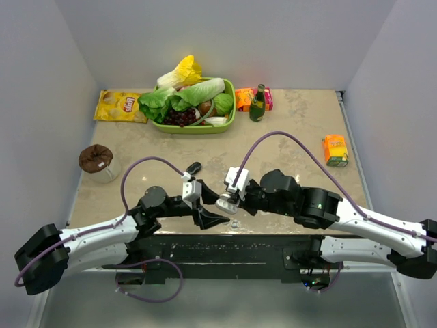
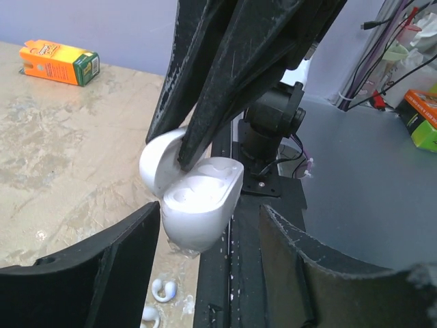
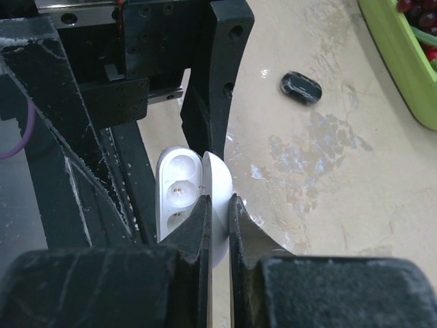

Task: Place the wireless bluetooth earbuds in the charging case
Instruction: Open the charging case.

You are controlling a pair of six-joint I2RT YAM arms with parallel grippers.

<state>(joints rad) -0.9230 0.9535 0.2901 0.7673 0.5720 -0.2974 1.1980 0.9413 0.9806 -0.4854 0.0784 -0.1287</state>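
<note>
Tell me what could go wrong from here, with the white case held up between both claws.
1. The right claw pinches only the open lid of the white charging case. If the left claw, open around the body, squeezes, the case may twist or slip out.
2. The white earbuds lie on the table near its edge; a low arm move could knock them off.

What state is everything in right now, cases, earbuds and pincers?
White charging case: open, sockets empty, held by its lid.
Right pincer: shut on the lid.
Left pincer: open, flanking the case base.
White earbuds: loose on the table.
Black case: closed, lying flat.
</note>
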